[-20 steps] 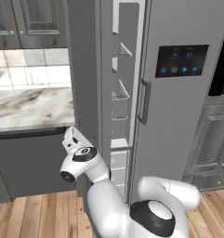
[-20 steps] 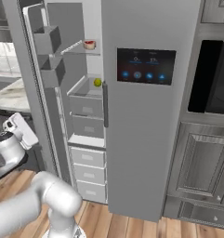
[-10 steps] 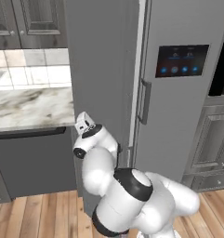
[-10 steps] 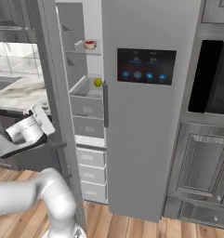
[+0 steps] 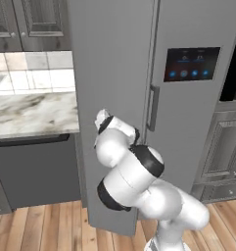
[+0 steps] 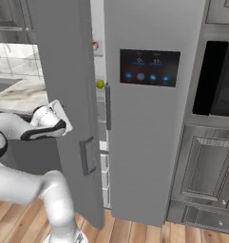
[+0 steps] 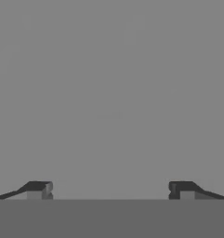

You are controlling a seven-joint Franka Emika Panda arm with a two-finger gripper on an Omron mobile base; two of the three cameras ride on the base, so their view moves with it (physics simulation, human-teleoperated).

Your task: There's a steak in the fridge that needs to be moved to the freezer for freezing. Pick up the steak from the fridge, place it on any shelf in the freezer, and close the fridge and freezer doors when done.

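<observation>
Hand view has the gripper (image 7: 110, 189) spread wide against plain grey, probably the freezer door (image 6: 68, 95); interior mostly hidden.

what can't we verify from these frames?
- Steak: only partly visible; the freezer door covers most of the interior in the right base view.
- Latch state: in the left base view the arm overlaps the door.
- Contact: the hand view shows flat grey beyond the open gripper; touching or not is unclear.

The 2 base views look forward and down from behind the arm, left and right, sharing the freezer door (image 5: 114, 73) (image 6: 63, 71). The hand view faces that door's flat grey surface at close range
</observation>
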